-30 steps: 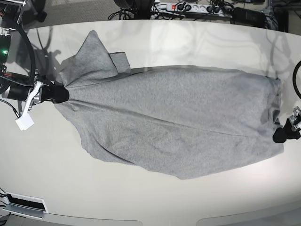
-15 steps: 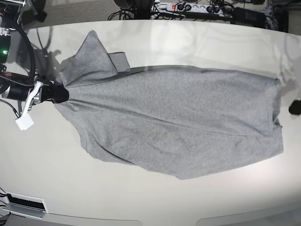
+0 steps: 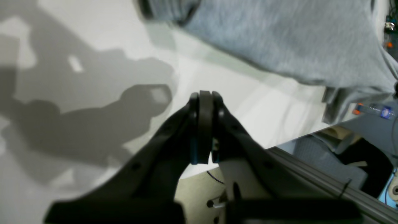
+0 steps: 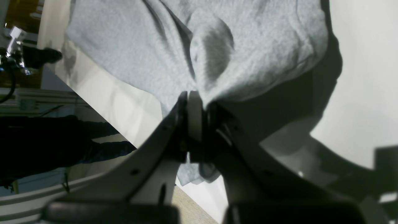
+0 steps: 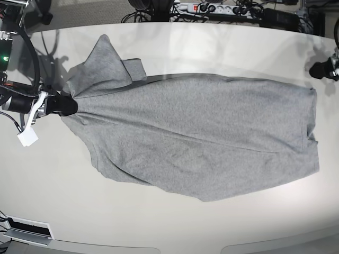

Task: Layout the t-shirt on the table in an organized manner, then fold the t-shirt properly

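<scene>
Moved: left gripper [image 5: 319,70] has let go of the t-shirt [image 5: 196,137] hem near the table [image 5: 159,222] right edge & swung across toward the far right corner; shirt barely shifted.
Left jaws: pressed together, nothing between, clear of the cloth w/ bare table below.
Right gripper [image 5: 68,103]: jaws pinched tight on shirt fabric near the left edge; cloth bunches at the tips in the wrist view.
Shirt: lies across the table middle, plain side up, stretched left-right, one part flipped up toward the far left, front edge slanted & uneven.
Risk: only one end is held, so any pull by the right arm will prob drag the whole shirt left & wrinkle it; the folded-up flap may get trapped under.
Hidden: can't tell which part of the shirt the right jaws hold; left arm cut off at the frame edge; left wrist view blurred.
</scene>
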### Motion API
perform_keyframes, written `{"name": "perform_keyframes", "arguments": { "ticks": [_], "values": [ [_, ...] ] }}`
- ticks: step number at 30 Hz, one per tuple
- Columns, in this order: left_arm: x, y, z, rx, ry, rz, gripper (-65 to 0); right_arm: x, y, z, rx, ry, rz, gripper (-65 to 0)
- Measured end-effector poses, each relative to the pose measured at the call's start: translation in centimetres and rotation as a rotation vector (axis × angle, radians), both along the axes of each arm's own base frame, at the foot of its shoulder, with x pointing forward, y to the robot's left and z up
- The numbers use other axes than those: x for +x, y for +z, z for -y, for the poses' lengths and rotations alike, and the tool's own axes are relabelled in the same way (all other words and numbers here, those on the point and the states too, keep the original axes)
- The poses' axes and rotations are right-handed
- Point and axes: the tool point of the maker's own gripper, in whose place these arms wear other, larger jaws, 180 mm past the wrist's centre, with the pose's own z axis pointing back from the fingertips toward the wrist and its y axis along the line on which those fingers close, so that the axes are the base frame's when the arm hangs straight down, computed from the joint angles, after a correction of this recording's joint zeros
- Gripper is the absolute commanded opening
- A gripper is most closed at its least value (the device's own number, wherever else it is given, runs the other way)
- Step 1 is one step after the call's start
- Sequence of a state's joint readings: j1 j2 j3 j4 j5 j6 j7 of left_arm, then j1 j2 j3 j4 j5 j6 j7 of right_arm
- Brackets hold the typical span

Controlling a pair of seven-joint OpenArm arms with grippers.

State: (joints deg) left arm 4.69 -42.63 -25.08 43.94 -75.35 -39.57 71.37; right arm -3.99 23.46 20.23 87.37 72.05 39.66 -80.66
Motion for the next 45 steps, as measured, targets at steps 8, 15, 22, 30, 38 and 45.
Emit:
{"name": "perform_keyframes", "arguments": {
  "ticks": [8,15,22,30,38,45],
  "values": [
    [1.7,-3.4,1.0,0.127,0.032,0.092,-65.0,0.0,0.0,0.0,0.000,0.000,0.000,-65.0],
    [5.5,-3.2,2.7,0.142,0.010,0.172,-65.0,0.0,0.0,0.0,0.000,0.000,0.000,-65.0],
    [13.0,0.3,1.1,0.266,0.041,0.375,-65.0,0.0,0.0,0.0,0.001,0.000,0.001,-65.0],
    [17.3,6.1,0.4,0.200,0.022,0.422,-65.0,-0.1,-0.1,0.0,-0.001,0.000,-0.003,-65.0],
    [16.4,7.3,-1.5,0.228,-0.008,0.371,-65.0,-0.1,0.0,0.0,0.000,0.000,-0.002,-65.0],
    [13.8,9.5,-4.2,0.210,-0.009,0.327,-65.0,-0.1,-0.1,0.0,-0.001,0.000,-0.002,-65.0]
  ]
}}
